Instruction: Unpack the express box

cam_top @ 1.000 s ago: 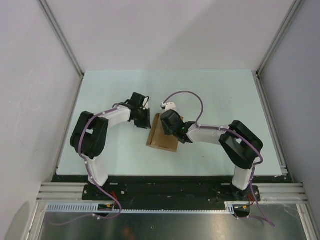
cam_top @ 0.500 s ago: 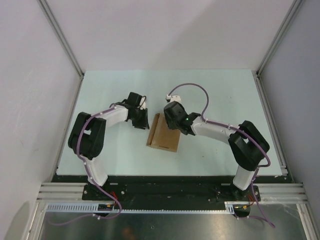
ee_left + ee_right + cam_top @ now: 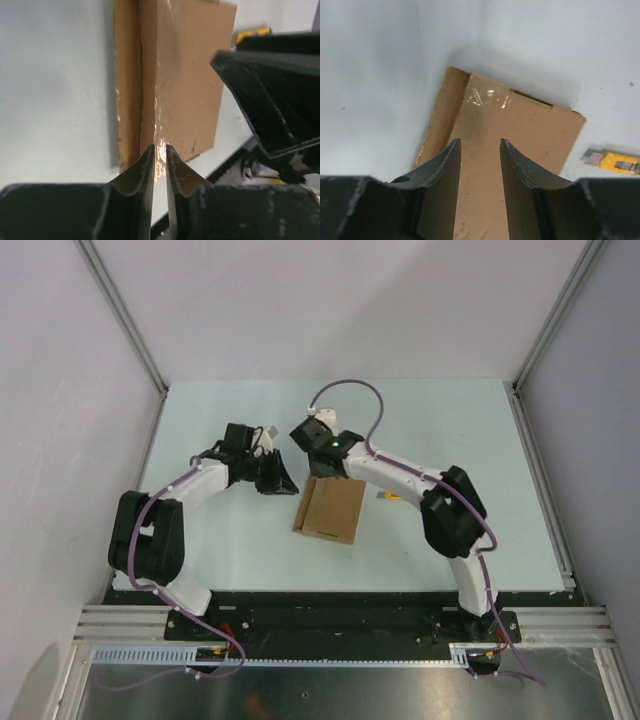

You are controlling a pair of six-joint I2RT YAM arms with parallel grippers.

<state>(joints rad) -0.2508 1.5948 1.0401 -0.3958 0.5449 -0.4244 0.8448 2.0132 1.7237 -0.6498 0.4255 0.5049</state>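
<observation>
The box lies flat mid-table, lid down, and the left gripper, nearly shut at its taped edge (whether it pinches tape is unclear), is raised and isn't dragging it, while the half-open right gripper hovers empty over it.

The table bears the express box (knife beside).

One express box, one yellow knife; two claws of mine: left claw, right claw.
</observation>
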